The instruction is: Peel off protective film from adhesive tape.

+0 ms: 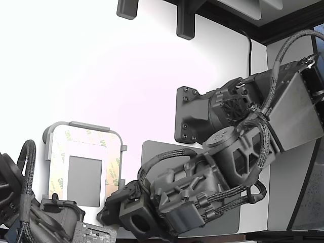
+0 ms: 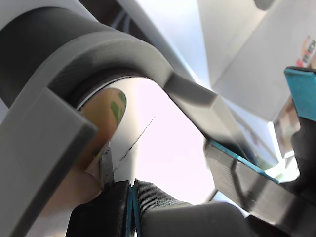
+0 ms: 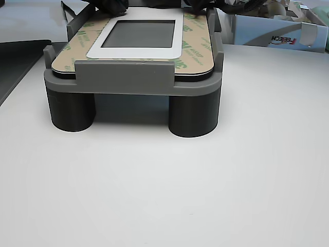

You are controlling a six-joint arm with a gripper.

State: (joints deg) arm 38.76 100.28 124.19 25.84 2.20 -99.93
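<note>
A grey holder [image 1: 83, 125] carries a white plate with a small grey rectangle [image 1: 84, 173] framed by adhesive tape strips [image 1: 112, 164]. The strips are cream with green 3M print and tan at the lower right. My gripper [image 1: 109, 215] sits at the holder's lower right corner in the exterior view. In the wrist view the gripper [image 2: 132, 197] has its jaws pressed together at the edge of the printed protective film [image 2: 112, 111], and a thin sliver runs into them. The other view shows the holder [image 3: 128, 77] on legs and the film [image 3: 193, 46].
A second arm [image 1: 30, 217] reaches in at the exterior view's lower left, by the holder. A large dark grey mat [image 1: 152, 157] lies under my arm. Black brackets [image 1: 185, 23] hang at the top. A white box [image 3: 277, 31] stands behind the holder.
</note>
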